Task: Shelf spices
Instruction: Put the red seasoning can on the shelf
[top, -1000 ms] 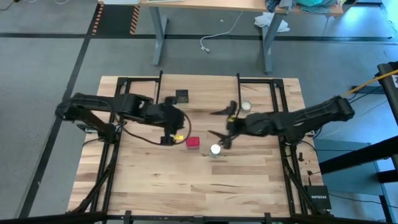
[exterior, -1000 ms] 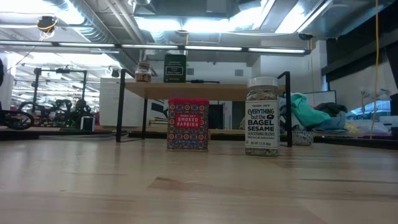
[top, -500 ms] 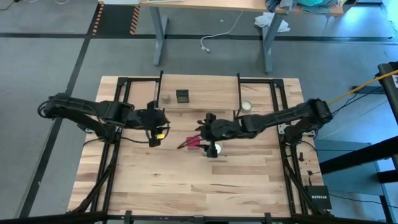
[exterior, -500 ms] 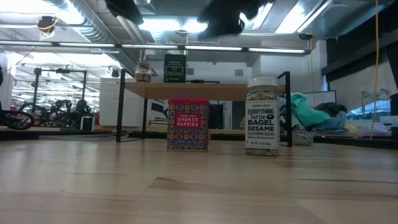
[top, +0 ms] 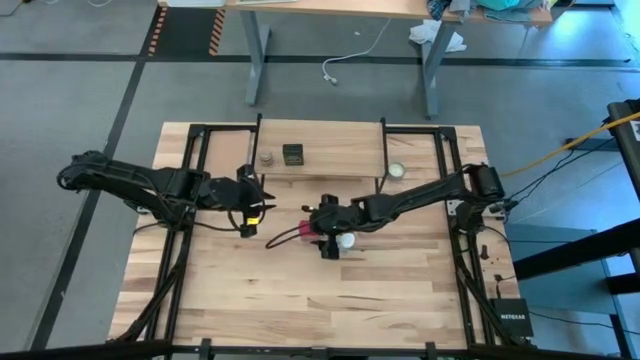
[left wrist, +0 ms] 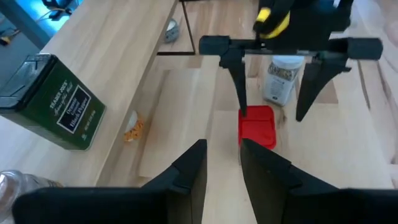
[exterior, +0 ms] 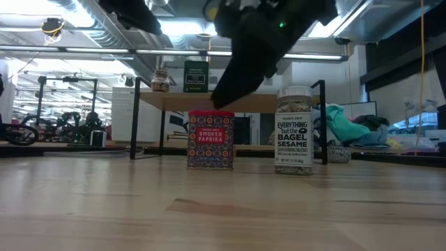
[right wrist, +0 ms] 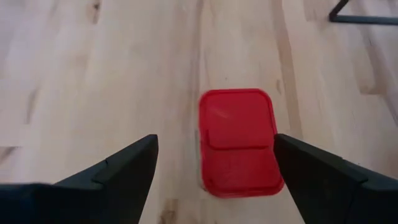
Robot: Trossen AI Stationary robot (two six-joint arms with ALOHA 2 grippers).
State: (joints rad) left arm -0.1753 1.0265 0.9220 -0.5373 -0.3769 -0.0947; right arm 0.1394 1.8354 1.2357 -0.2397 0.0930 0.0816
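A red square box (right wrist: pixel 238 140) stands on the tabletop beside a clear white-lidded jar (exterior: pixel 293 138). My right gripper (right wrist: pixel 214 142) is open just above the box, slanting down, one finger on either side of its lid and neither touching it. My left gripper (left wrist: pixel 224 146) hovers to the box's left, pointing at it; a narrow gap shows between its fingers and nothing is in it. A dark square tin (top: pixel 293 154) and a small tan round jar (top: pixel 267 158) stand on the shelf (top: pixel 340 150).
A pale round-topped container stands on the tabletop just right of the shelf's right end. The shelf's thin black legs (exterior: pixel 133 118) stand behind the box and jar. Bare plank tabletop (top: pixel 300 300) stretches toward the near edge.
My right gripper has swung toward the table's left edge, come down and tipped downward, and now hangs over the red box. My left gripper has drawn back toward the left edge and sunk a little. The box and jars have stayed put.
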